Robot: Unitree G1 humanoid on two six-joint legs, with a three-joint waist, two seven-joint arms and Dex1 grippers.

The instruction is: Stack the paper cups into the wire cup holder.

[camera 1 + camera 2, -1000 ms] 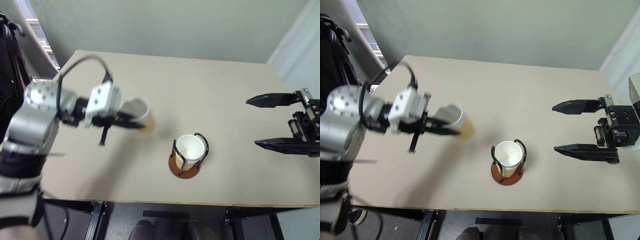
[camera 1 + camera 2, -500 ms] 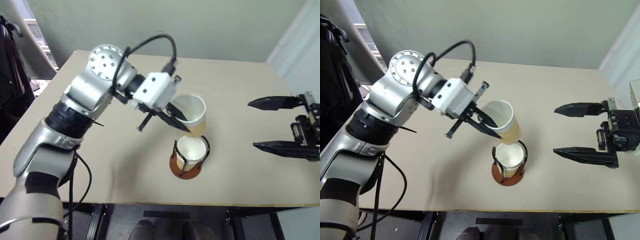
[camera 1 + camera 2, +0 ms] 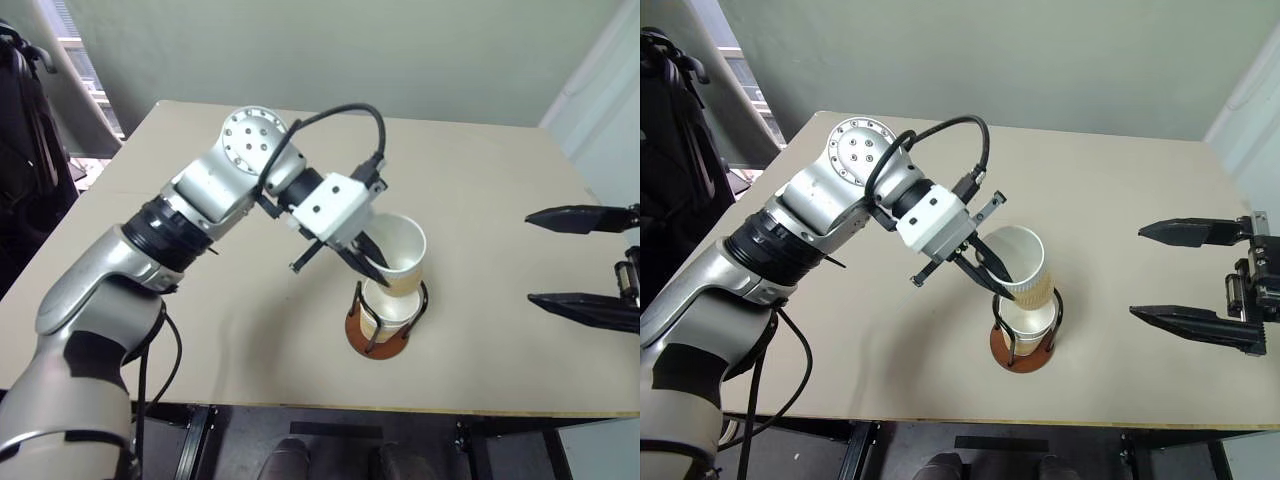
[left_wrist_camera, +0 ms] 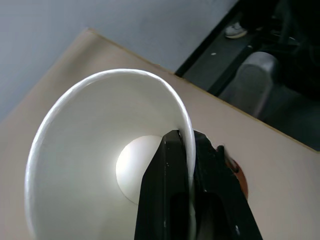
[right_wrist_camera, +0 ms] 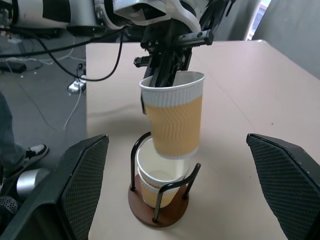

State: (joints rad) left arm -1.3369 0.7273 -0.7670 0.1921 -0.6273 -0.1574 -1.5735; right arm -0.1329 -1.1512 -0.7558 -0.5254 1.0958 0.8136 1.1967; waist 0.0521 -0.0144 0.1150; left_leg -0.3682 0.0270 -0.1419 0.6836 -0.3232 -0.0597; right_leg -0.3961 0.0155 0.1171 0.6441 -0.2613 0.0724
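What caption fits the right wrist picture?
Left gripper holds a paper cup by its rim above the cups in the wire cup holder.

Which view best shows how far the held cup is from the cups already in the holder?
The right wrist view: side-on, the held cup hangs just above the stacked cups. The eye views look down, overlapping them; the left wrist view looks into it.

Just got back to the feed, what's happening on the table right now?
The left gripper is shut on the rim of a paper cup, holding it slightly tilted just above the wire cup holder. Cups already sit nested in the holder, so this one is about to go in on top. The right gripper hangs open off to the side, holding nothing.
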